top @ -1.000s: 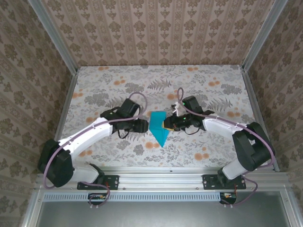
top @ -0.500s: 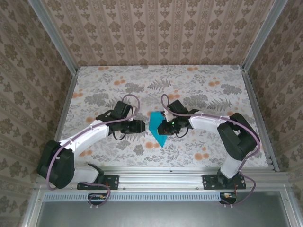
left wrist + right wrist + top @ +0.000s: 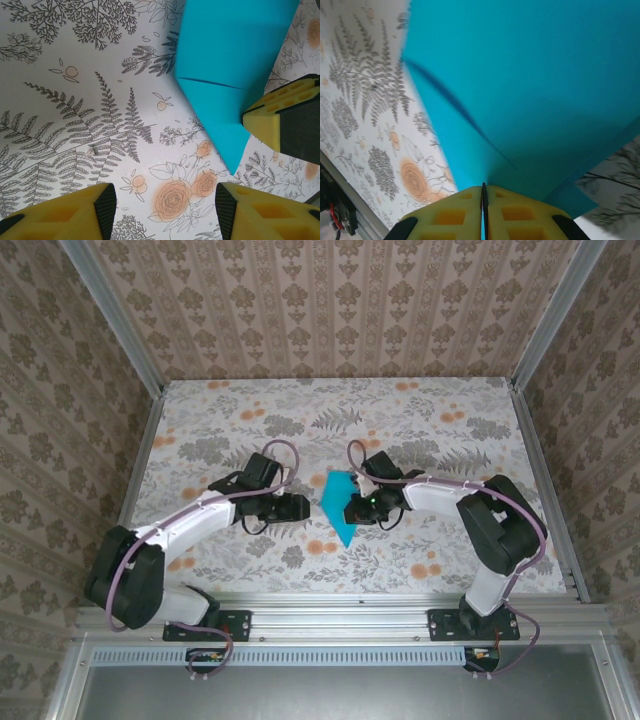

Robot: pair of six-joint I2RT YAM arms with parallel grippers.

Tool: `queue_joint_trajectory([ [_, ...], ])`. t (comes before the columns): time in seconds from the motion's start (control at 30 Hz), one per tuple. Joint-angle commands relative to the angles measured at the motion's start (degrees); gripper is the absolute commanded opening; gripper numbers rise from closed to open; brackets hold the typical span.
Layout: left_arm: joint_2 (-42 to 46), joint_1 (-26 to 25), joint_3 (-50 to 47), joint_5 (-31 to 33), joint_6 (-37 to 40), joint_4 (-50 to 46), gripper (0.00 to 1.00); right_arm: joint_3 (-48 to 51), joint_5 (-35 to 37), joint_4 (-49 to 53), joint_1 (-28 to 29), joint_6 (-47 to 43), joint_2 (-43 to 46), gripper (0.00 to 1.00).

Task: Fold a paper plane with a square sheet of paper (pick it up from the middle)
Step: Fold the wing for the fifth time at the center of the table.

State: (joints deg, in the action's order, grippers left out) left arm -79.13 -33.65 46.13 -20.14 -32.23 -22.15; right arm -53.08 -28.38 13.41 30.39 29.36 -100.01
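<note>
Right hand [image 3: 483, 201] closed in, seemingly pinching paper [image 3: 335, 500].

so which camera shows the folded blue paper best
top external: most of the paper shows there, a folded pointed shape with all its edges in frame. left wrist gets just its pointed end and one crease; right wrist is too close, so its edges run out of frame.
</note>
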Motion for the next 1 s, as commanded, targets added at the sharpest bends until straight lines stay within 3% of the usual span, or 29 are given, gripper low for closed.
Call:
queue_joint_trajectory([
  [0.0, -1.5, 0.3, 0.2, -1.8, -1.1, 1.4, 0.57, 2.4, -1.8, -1.6, -1.5, -0.5, -0.8, 0.11],
  [0.4, -7.8, -3.4, 3.3, -2.7, -3.6, 5.1, 0.58, 8.9, -8.9, -10.9, -6.9, 2.7, -2.2, 0.1],
  [0.63, -13.6, -8.2, 6.8, 0.2, -9.2, 10.2, 0.57, 12.0, -11.5, -15.0, -9.2, 4.1, -2.9, 0.08],
  [0.97, -18.6, -10.6, 8.6, 3.9, -18.2, 17.7, 0.54, 13.8, -12.6, -17.4, -10.3, 4.0, -3.1, 0.04],
])
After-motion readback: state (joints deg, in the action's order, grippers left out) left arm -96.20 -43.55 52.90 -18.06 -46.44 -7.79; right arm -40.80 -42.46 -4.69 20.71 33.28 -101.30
